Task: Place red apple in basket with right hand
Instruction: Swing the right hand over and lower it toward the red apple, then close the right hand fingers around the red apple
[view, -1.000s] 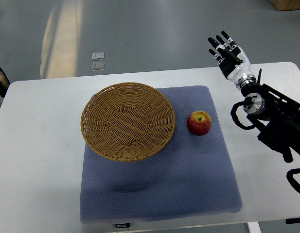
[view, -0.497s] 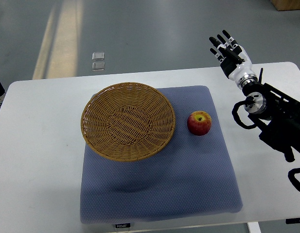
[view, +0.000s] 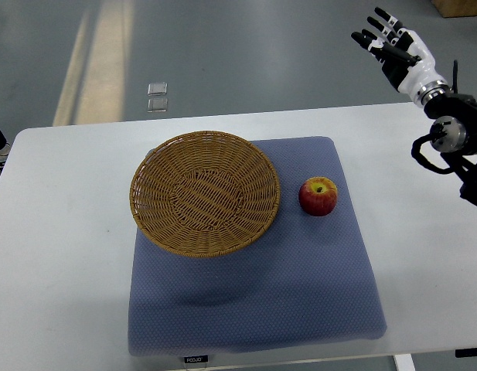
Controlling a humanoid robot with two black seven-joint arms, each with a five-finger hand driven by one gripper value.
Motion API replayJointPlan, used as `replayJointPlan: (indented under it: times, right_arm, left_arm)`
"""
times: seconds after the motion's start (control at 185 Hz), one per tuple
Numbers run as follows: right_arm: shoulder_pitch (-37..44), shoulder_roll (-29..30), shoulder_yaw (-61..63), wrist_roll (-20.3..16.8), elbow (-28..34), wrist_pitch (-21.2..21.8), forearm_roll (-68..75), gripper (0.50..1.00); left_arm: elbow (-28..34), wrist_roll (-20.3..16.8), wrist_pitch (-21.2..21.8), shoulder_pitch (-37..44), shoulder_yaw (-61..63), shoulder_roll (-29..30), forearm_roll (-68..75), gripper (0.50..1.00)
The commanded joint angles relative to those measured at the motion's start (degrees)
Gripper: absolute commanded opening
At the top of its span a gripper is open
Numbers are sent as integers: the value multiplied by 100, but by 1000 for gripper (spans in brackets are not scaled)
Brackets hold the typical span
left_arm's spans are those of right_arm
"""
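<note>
Red apple (view: 318,196) sits beside basket (view: 205,192); right hand (view: 396,48) spread, well apart.

A white table (view: 68,255) stands on grey floor (view: 223,54) crossed by a pale stripe (view: 87,62).

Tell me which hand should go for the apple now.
Right. The right hand is open above the table's far right, on the same side as the apple; only a bit of the left hand shows, at the left edge.

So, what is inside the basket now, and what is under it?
The basket holds nothing; only its woven bottom shows. It stands on a blue mat, which it partly covers, so that part is hidden. The apple lies beside it on the mat.
</note>
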Motion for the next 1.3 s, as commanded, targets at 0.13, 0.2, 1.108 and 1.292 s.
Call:
replayJointPlan:
  times: [0.13,0.2,1.108,1.292]
  right_arm:
    - [369,-885,-164,8,752,953,-1090,924]
    - [527,-1158,-305,17,1306,1454,-2364,924]
    - [404,-1184,-2221,8,2756,997,-8148,921]
    - [298,-1166,-2247,0,2677,777,-8306,919]
  left_arm:
    - [0,-1,0,-1,0,0,0,1000]
    - [0,-1,0,-1,0,0,0,1000]
    - [0,-1,0,-1,0,0,0,1000]
    - [0,-1,0,-1,0,0,0,1000]
